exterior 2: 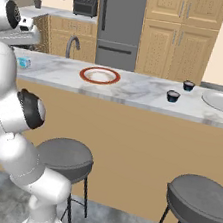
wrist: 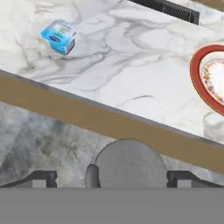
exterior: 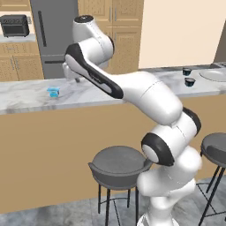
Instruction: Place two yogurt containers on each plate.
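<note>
A pale blue yogurt container (wrist: 60, 36) (exterior: 53, 92) (exterior 2: 23, 62) stands on the marble counter (wrist: 131, 57), at its left. Two dark yogurt containers (exterior 2: 173, 96) (exterior 2: 188, 85) (exterior: 190, 81) (exterior: 186, 71) sit close together far to the right. A white plate with a red-brown rim (exterior 2: 99, 75) (wrist: 197, 76) lies between them with nothing on it. My gripper (wrist: 112, 178) hangs high over the counter's front edge, open and holding nothing, its fingertips (wrist: 43, 178) wide apart. The blue container is up and to the left of it in the hand view.
A grey round dish or basin (exterior 2: 221, 101) (exterior: 214, 75) lies at the counter's right end, beyond the dark cups. Grey bar stools (exterior: 118, 165) (exterior 2: 198, 202) stand in front of the counter. A faucet (exterior 2: 72, 44), fridge (exterior 2: 119, 23) and wooden cabinets are behind.
</note>
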Robot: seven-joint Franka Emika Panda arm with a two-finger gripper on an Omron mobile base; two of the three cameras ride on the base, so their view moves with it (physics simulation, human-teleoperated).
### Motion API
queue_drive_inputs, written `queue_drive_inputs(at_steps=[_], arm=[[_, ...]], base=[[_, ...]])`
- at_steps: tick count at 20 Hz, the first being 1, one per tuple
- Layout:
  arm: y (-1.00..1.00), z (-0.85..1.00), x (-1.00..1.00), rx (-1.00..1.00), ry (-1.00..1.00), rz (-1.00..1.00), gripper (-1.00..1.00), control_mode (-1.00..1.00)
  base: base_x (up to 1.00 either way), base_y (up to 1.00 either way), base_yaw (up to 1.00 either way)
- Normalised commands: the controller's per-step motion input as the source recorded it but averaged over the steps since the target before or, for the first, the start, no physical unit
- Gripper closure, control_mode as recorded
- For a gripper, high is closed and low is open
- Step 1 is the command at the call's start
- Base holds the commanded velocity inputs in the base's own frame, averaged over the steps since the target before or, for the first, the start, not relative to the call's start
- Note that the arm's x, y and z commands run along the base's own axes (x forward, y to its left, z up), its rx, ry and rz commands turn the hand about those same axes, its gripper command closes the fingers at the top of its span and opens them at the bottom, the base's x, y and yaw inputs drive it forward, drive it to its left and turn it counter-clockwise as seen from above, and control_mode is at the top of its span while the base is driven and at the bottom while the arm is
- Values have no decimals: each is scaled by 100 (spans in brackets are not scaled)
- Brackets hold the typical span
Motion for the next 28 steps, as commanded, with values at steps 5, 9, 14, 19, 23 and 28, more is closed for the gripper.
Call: queue_drive_inputs(at_steps=[5, 9, 14, 19, 23, 28], arm=[[16, -11, 1, 10, 3, 10, -100, -100], [14, -32, 28, 3, 12, 9, -100, -100], [5, -15, 27, 4, 10, 8, -100, -100], [45, -40, 42, 0, 0, 0, -100, -100], [44, -23, 3, 0, -12, 0, -100, -100], [43, -19, 14, 1, -12, 0, -100, -100]], base=[[0, 0, 0], [0, 0, 0], [0, 0, 0], [0, 0, 0], [0, 0, 0], [0, 0, 0]])
